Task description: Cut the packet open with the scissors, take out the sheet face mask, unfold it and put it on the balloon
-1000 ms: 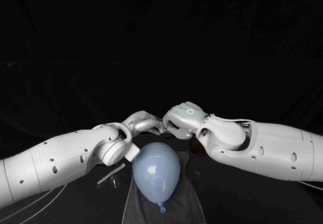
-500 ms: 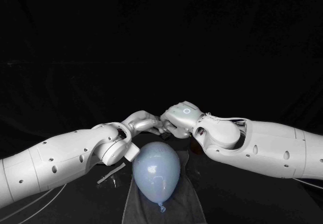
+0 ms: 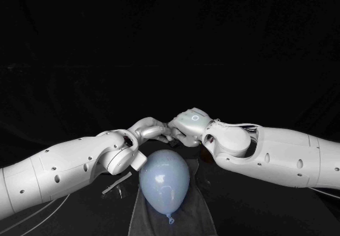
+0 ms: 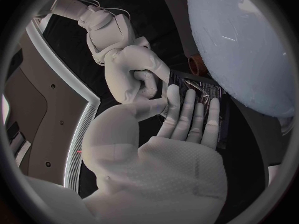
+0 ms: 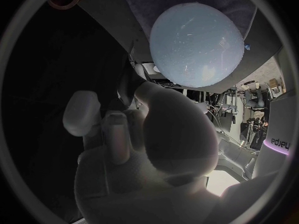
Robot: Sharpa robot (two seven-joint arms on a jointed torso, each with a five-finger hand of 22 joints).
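Left hand (image 4: 187, 132) lies with fingers straight and close together, flat against the dark packet (image 4: 198, 88); whether it grips I cannot tell. Right hand (image 4: 134, 77) curls its fingers in at the packet's edge; its hold is equally unclear. From the head view the hands meet just beyond the pale blue balloon (image 3: 164, 178), which lies on a dark cloth (image 3: 191, 216) on the surface (image 3: 269, 211); the left wrist view adds the packet just beside the balloon; its print is unreadable.
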